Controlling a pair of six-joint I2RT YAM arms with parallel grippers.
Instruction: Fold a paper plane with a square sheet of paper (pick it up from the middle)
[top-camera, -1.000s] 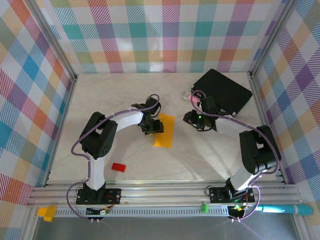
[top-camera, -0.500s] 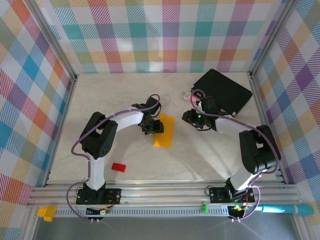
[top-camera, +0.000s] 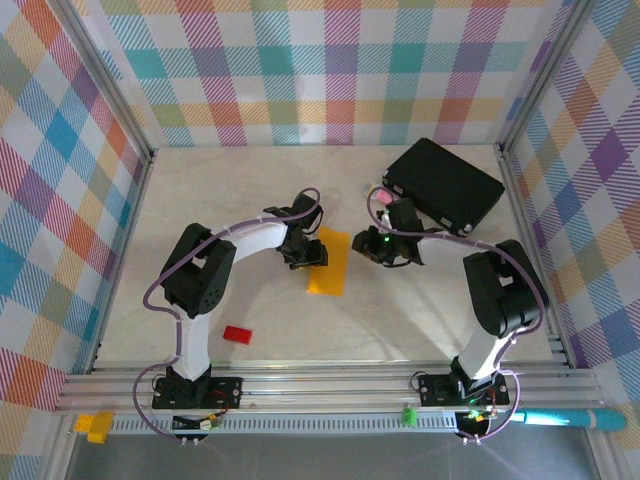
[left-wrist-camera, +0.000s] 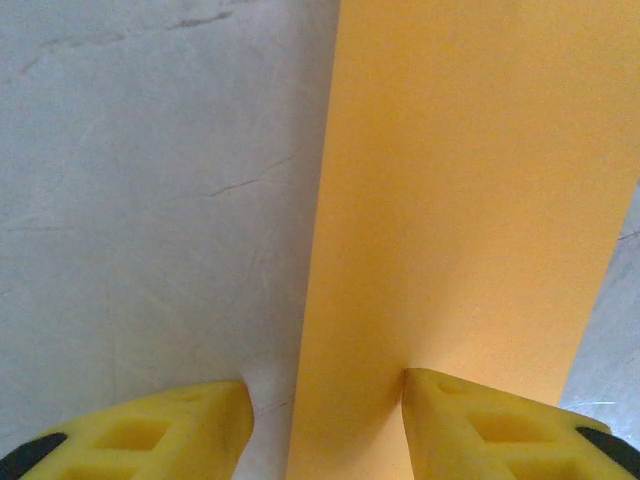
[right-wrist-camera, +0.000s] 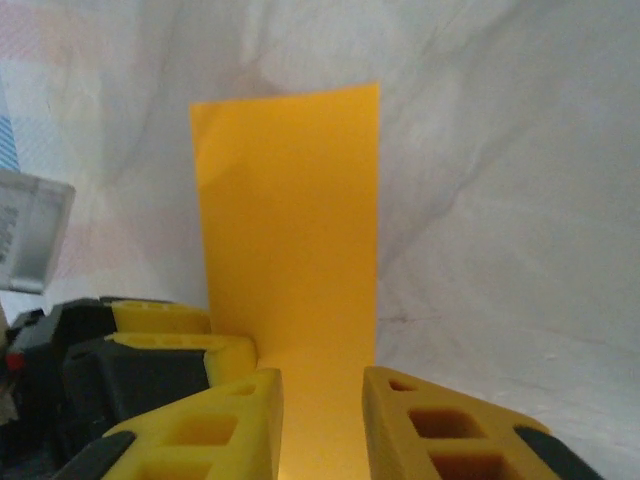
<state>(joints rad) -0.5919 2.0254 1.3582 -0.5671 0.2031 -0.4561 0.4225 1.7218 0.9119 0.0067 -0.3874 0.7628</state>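
Presently paper sheet (top-camera: 330, 270) lies beneath left gripper (left-wrist-camera: 327, 395), fingers parted; right gripper (right-wrist-camera: 322, 385) likewise unclenched

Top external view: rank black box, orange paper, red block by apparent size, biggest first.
1. black box: clearly largest.
2. orange paper: a narrow rectangle, much smaller than the box.
3. red block: smallest by far.
All three sit at similar depth from the camera, so the order is safe.

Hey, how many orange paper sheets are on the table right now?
1. The orange sheet lies flat mid-table, one long edge at the left pincer. A second could hide beneath it.
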